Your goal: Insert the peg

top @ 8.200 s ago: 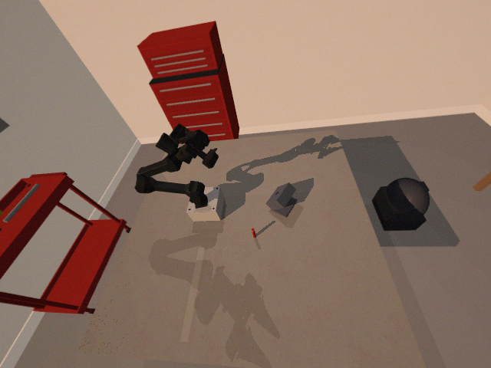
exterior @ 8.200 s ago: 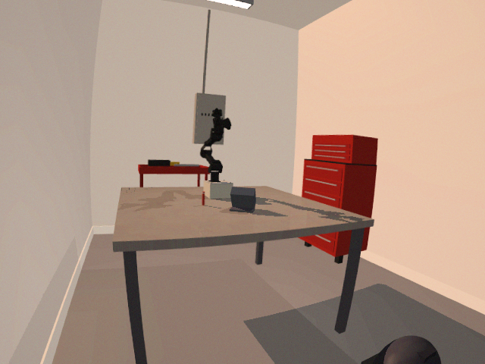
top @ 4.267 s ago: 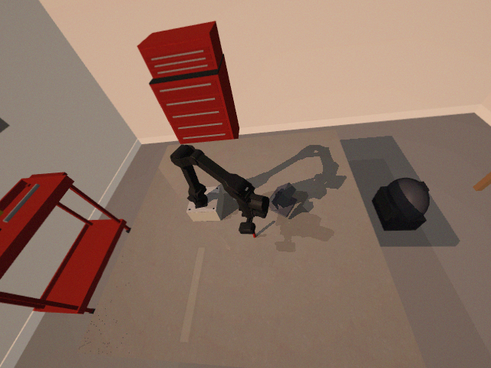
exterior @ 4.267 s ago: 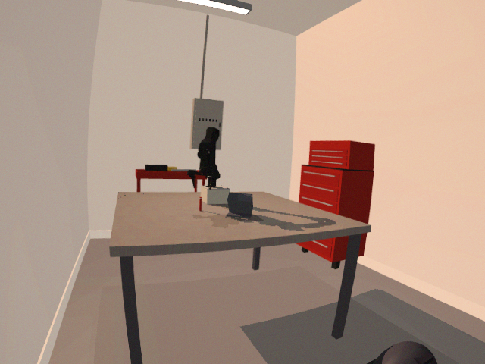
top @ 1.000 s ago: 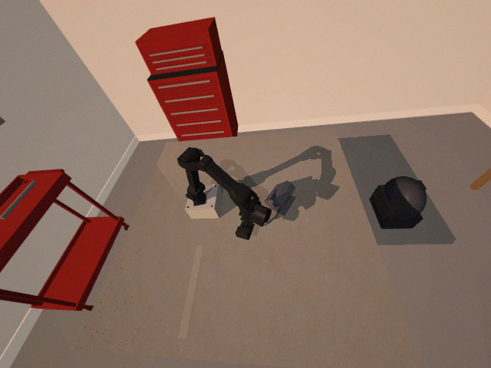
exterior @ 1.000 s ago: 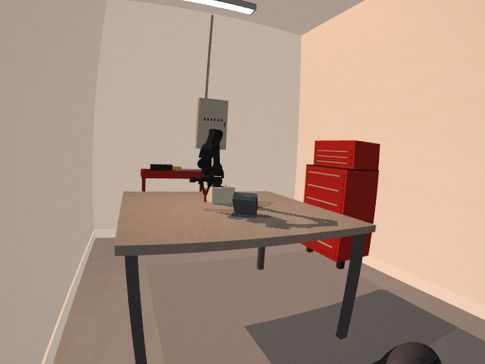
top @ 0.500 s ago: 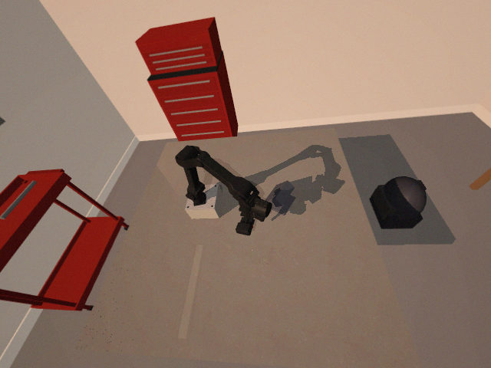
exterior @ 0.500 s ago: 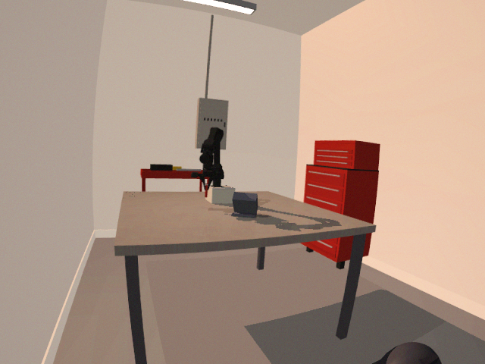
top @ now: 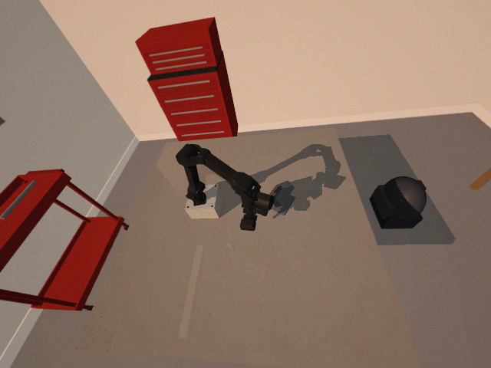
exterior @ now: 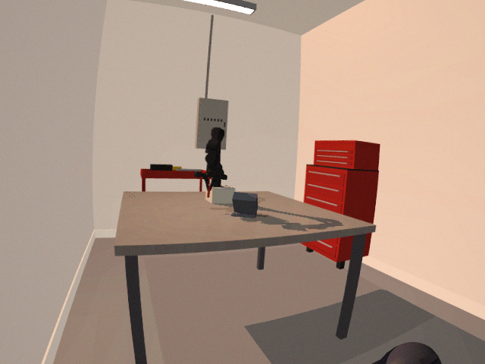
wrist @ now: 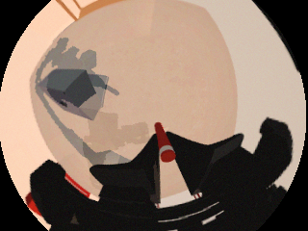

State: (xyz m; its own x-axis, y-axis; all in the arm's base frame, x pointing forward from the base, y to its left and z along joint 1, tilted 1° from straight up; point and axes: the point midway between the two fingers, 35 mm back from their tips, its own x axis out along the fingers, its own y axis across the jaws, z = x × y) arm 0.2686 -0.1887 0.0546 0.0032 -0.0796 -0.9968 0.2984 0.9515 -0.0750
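Observation:
A slim red peg (exterior: 208,192) (wrist: 161,137) with a grey band near its top is held by my gripper (exterior: 209,186) (wrist: 161,135), which is shut on its upper part. In the exterior view the peg hangs clear above the table, its lower end pointing down. The top view does not show the peg clearly; the arm hides it. The dark blue-grey panel block (top: 283,198) (exterior: 245,203) (wrist: 81,88) stands on the table to one side of the gripper, at the left in the wrist view. I cannot make out its hole with certainty.
The white base block (top: 204,210) (exterior: 222,195) carries the arm. The arm's shadow falls across the table (top: 301,285) (exterior: 168,223) and around the panel block. A red cabinet (top: 190,90) (exterior: 340,196) and a red cart (top: 79,261) stand beyond the table.

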